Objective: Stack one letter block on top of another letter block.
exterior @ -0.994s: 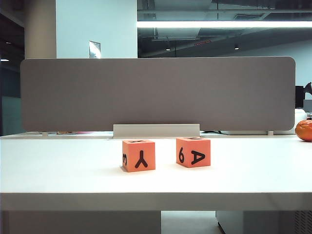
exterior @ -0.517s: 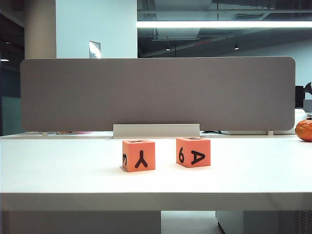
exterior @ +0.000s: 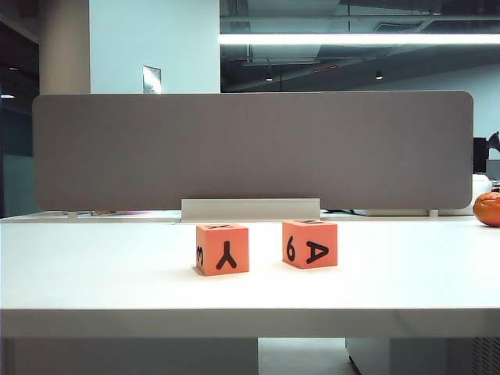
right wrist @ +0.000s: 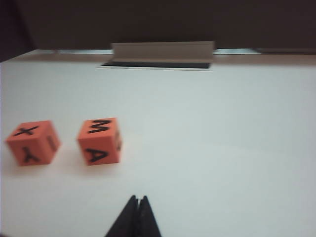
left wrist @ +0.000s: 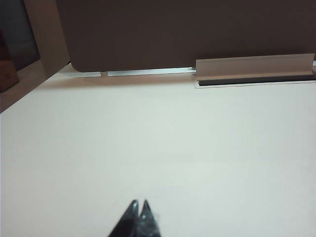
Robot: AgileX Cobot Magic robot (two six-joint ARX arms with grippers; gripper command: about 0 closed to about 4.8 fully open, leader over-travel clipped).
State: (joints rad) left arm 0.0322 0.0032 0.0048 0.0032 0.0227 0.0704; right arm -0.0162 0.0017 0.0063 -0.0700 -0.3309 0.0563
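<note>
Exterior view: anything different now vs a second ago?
Nothing visibly changed. The Y/3 block and the A/6 block sit apart on the white table, unstacked, exactly as before. Neither arm appears in that view; the wrist views show the left hand and right hand shut and empty above the table.

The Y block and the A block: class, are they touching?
Apart. The exterior view shows bare white table between the Y block and the A block; the right wrist view shows the gap too.

Left claw (left wrist: 139, 206), tips together, above bare white table (left wrist: 158, 143).
</note>
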